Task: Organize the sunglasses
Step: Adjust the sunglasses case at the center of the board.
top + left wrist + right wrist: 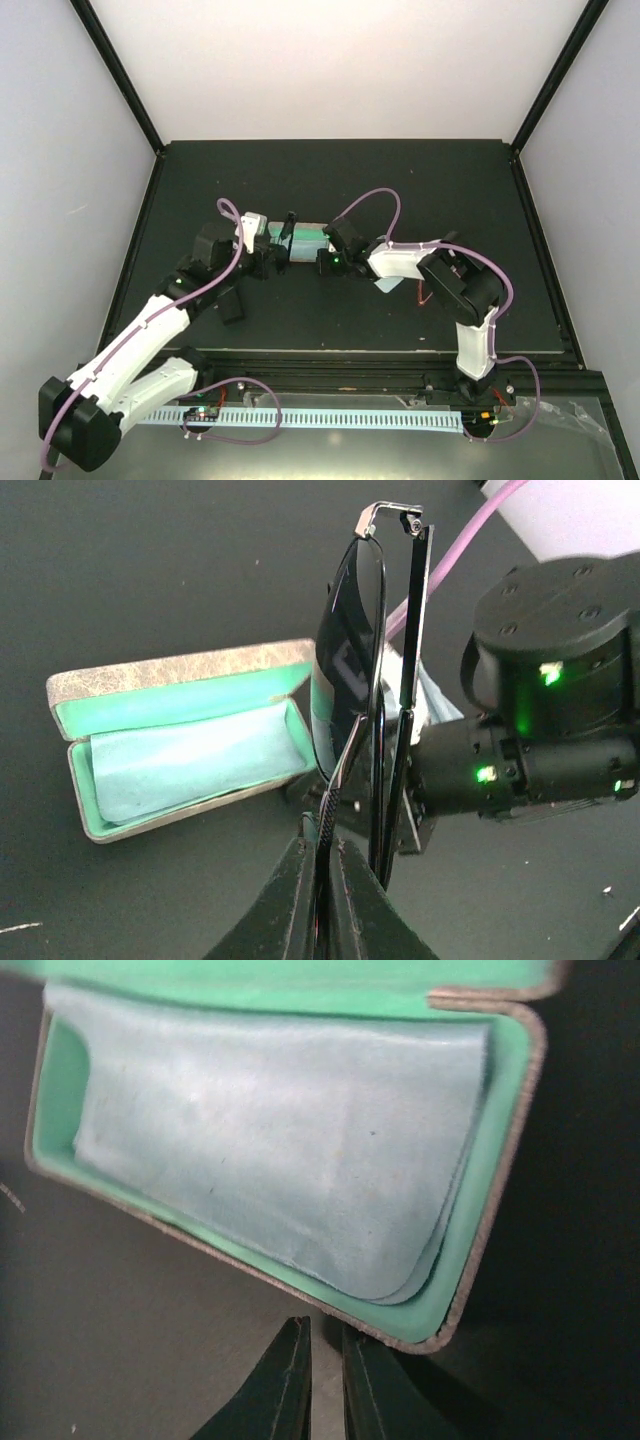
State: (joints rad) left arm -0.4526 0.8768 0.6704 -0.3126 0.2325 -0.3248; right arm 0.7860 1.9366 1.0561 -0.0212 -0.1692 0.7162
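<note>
Fingers of my left gripper are pinched together on one temple of the black sunglasses, which stand upright above the table — lenses on edge, hinge at the top. Just past them lies the beige case, open, a light blue cloth in its green lining. My right gripper hovers at the case's near rim — jaws a narrow slit apart, nothing between them. Beside my right forearm the red sunglasses lie on the table.

Glossy sunglasses, matt cloth, rough case
</note>
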